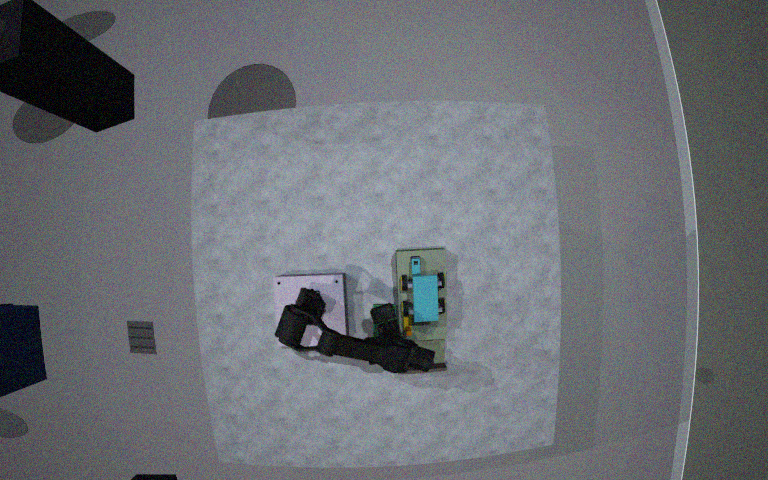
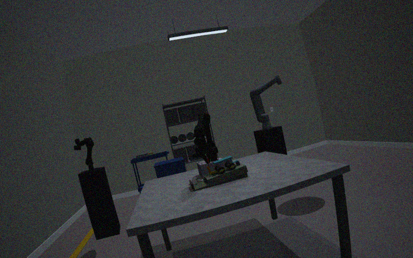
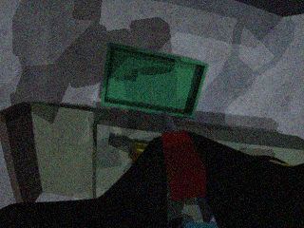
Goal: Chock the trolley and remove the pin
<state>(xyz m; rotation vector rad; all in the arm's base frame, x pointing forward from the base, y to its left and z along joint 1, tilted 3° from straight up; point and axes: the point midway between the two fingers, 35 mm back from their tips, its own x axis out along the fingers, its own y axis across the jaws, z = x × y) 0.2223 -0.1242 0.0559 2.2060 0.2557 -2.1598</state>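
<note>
My gripper (image 3: 174,142) is shut on the red-headed stop pin (image 3: 184,167) (image 2: 207,158); its grey shaft points past the fingers toward the green tray (image 3: 197,87). In the top view the arm partly covers the tray, and the pin is hidden. The blue trolley (image 1: 425,297) (image 2: 223,159) stands on the ramp (image 1: 433,331) (image 2: 226,180), with its hitch tongue at the uphill end. The yellow chock (image 1: 406,322) (image 3: 139,150) sits on the downhill side of the trolley's lower left wheel; contact is too small to tell. The gripper is above the ramp's downhill part, beside the tray.
The arm's pale square base plate (image 1: 334,300) lies left of the tray and ramp. The arm reaches across the ramp's lower end in the top view. The ramp's side edge (image 3: 228,125) runs between the tray and the gripper in the wrist view.
</note>
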